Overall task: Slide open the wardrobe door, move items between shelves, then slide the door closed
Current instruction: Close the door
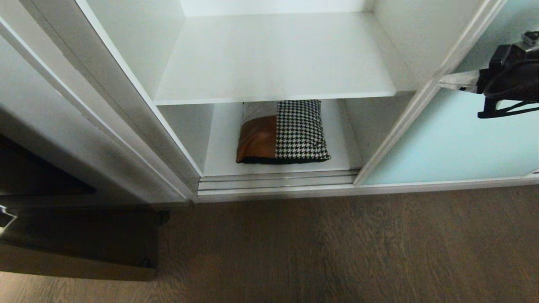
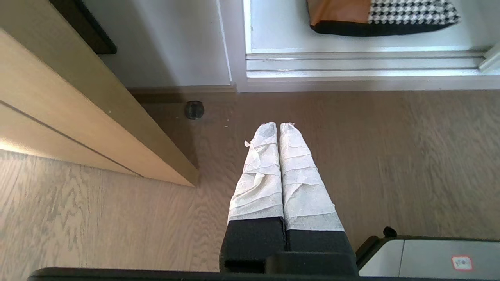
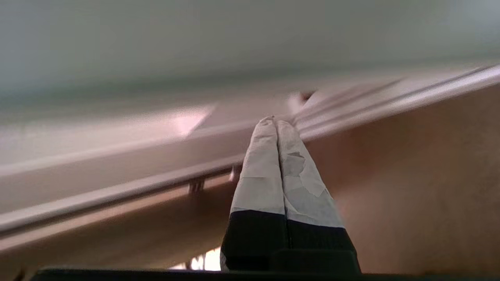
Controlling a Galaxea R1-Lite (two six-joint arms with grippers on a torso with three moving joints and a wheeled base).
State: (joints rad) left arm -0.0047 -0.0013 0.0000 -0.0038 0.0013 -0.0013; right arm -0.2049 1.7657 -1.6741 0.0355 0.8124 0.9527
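Door (image 1: pixel 454 143) slid aside, cushion (image 1: pixel 282 131) on bottom shelf's (image 1: pixel 219 143) front edge — right gripper (image 1: pixel 446 81), pinched shut and empty, at door frame, likely for pushing.

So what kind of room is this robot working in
Most likely a bedroom or dressing area in a home: a built-in wardrobe with a frosted aqua sliding door, white shelves holding a houndstooth cushion, and a wood-plank floor.

Open wardrobe compartment: cushion (image 1: pixel 283 131) lying on the lower shelf (image 1: pixel 341 155) near its front edge, beneath the upper shelf (image 1: pixel 273 59); sliding wardrobe door (image 1: pixel 454 143) to the compartment's right, with the right gripper (image 1: pixel 448 81) at the door's left frame; floor (image 1: pixel 337 248) in front of the track.
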